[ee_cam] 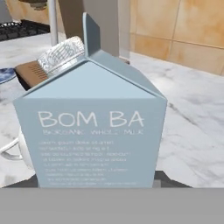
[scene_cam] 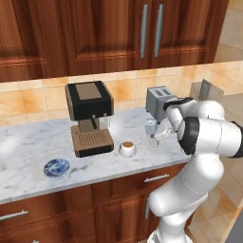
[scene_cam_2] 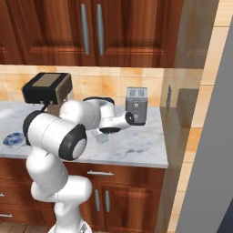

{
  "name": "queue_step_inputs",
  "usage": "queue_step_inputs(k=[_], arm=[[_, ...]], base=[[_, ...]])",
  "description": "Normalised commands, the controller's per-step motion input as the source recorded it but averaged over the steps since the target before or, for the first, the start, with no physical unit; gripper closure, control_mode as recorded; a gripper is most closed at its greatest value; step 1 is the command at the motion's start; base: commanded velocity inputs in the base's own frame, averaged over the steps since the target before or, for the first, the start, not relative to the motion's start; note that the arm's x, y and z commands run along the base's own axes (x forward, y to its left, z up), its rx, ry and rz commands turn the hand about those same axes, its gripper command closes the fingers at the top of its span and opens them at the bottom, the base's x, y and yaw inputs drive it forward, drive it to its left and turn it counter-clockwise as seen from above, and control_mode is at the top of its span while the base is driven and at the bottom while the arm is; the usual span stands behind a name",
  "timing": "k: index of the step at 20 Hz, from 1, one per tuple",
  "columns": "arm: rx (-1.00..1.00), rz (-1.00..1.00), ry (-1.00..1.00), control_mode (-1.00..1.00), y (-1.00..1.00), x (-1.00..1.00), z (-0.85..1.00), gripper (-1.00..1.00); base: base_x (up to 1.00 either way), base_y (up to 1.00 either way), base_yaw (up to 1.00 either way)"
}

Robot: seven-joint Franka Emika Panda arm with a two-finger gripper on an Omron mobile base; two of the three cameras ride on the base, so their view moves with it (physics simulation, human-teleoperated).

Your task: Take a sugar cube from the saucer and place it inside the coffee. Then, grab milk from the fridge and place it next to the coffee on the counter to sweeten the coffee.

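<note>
So right up against the hand camera is the milk carton [ee_cam: 94, 127], pale blue-grey with a gabled top and lettering on its face. It fills most of that view, and the dark finger tips poke out at either side of its base, so I read the gripper [scene_cam: 154, 134] as clamped around the carton, jaws set wide on its body. From the base cameras you can just make out a bit of pale carton [scene_cam_2: 102, 137] at the end of the arm, hanging low over the marble counter [scene_cam: 28, 156]. I can't tell whether its bottom is touching the counter yet.

A little further along is the coffee cup [scene_cam: 127, 149], white with brown liquid showing, sitting just to the right of the coffee machine [scene_cam: 90, 124]. The carton is near it, on the toaster side. No sign of a sugar cube on the surface that I can make out.

Further left, well apart from the cup, is the blue-patterned saucer [scene_cam: 57, 167]. Back by the wall is the grey toaster [scene_cam_2: 136, 105].

My read: this is the last step, setting the milk down next to the coffee. Next move calls for lowering it until it stands flat, then letting go without clipping the cup or tipping the tall carton.
</note>
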Motion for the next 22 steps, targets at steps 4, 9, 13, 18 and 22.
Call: queue_step_inputs(k=[4,9,13,18,22], arm=[[0.0,0.0,0.0,-1.0,0.01,0.05,-0.2,1.0],[0.03,0.0,-0.04,-1.0,0.04,0.0,-0.36,1.0],[0.07,0.0,-0.06,-1.0,0.14,0.4,-0.14,1.0],[0.08,0.0,-0.08,-1.0,0.02,0.01,-0.06,1.0],[0.0,0.03,-0.07,-1.0,0.02,0.0,-0.14,1.0]], base=[[0.0,0.0,0.0],[0.0,0.0,0.0],[0.0,0.0,0.0],[0.0,0.0,0.0],[0.0,0.0,0.0]])
